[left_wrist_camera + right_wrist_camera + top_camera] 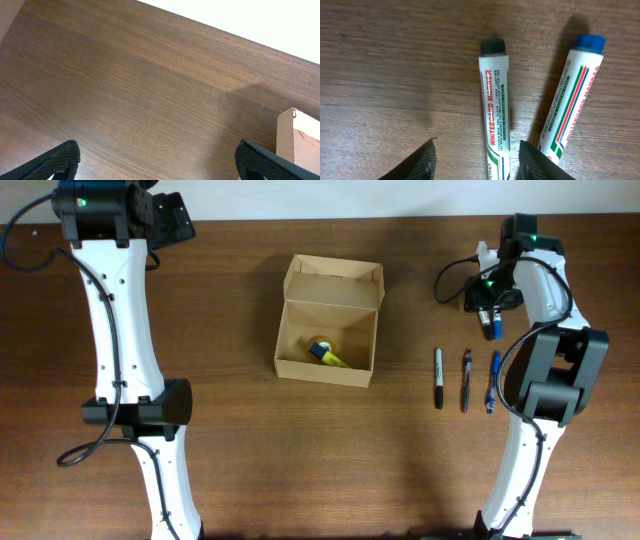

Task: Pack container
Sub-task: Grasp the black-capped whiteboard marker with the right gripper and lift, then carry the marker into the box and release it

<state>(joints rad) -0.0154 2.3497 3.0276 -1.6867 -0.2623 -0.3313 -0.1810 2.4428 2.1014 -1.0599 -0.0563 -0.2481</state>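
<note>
The left fingers [57, 161] stand wide apart and empty over the dark wood-grain surface [125, 90]. The container [328, 320] sits mid-surface: plain tan cardboard, flap lid tipped back, a yellow-and-blue item [327, 354] inside. The right fingers [417, 162] are spread, gripping nothing, above a black-capped marker [493, 100] printed "WHITEBOARD MARKER" and a blue-capped marker [572, 100].

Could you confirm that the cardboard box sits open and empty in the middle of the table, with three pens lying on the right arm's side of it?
Not quite: the box is open, but it is not empty. The overhead view shows a yellow-and-blue item lying inside it. The three pens do lie on the table on the right arm's side.
</note>
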